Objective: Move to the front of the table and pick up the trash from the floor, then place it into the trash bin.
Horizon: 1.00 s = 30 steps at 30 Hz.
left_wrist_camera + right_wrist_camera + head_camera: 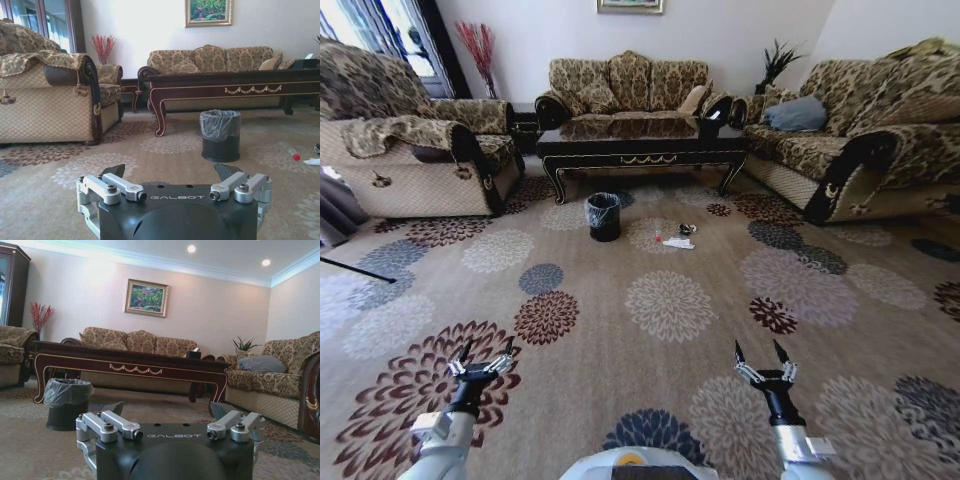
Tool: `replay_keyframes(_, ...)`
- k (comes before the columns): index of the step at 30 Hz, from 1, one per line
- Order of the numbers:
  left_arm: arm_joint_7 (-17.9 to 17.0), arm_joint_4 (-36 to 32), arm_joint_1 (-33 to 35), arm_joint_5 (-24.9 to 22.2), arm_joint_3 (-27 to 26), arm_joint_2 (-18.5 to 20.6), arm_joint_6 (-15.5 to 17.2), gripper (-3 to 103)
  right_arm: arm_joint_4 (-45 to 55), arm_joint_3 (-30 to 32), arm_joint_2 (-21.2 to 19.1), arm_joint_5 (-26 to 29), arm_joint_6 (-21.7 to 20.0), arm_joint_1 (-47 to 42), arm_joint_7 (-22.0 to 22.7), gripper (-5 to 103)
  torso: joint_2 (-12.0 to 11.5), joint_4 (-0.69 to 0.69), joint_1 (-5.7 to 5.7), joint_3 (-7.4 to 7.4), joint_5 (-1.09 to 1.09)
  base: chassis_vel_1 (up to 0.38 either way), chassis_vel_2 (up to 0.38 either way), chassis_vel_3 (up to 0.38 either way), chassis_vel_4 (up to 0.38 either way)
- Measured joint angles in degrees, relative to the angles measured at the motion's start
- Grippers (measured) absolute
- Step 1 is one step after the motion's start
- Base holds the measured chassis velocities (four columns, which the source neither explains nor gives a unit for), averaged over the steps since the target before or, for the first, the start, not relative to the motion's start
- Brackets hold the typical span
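Living rm, floral carpet (670,300), sofas on three sides. Long dark coffee table (640,145) stands far ahead; black lined trash bin (604,216) sits on the carpet just in front of it. Trash (677,238) lies on the floor just right of the bin, apart from it. Left gripper (480,352) & right gripper (761,352) hover low in the foreground, well short of the litter, both w/ jaws wide, holding nothing.
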Motion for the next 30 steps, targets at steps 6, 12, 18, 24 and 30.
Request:
replay_keyframes(6, 0.01, 0.60, -0.16, 0.02, 0.19, -0.13, -0.21, 100, -0.13, -0.14, -0.12, -0.42, -0.08, 0.19, -0.21, 98, 0.00, 0.03, 0.01, 0.06, -0.01, -0.264, 0.270, 0.269, -0.271)
replay_keyframes(12, 0.02, 0.74, -0.44, 0.01, 0.19, -0.14, -0.22, 100, -0.66, -0.35, -0.16, -0.55, -0.08, 0.35, -0.55, 98, 0.00, 0.04, 0.02, 0.10, 0.02, -0.255, 0.280, 0.265, -0.275)
replay_keyframes(18, 0.02, 0.87, -0.64, -0.02, 0.20, -0.24, -0.16, 100, -0.98, -0.55, -0.19, -0.87, -0.08, 0.46, -0.75, 98, -0.01, 0.03, 0.03, 0.14, 0.04, -0.254, 0.243, 0.252, -0.245)
replay_keyframes(24, -0.04, 0.90, -0.67, -0.39, 0.23, -0.49, -0.06, 100, -1.12, -0.88, -0.16, -1.58, -0.22, 0.72, -0.79, 99, -0.01, 0.01, 0.03, 0.17, 0.05, -0.268, 0.264, 0.269, -0.264)
replay_keyframes(30, -0.10, 0.91, -0.55, -0.48, 0.24, -0.99, -0.04, 100, -0.86, -0.64, -0.29, -1.52, -0.23, 0.50, -1.02, 100, -0.01, 0.02, 0.02, 0.18, 0.00, -0.231, 0.230, 0.231, -0.245)
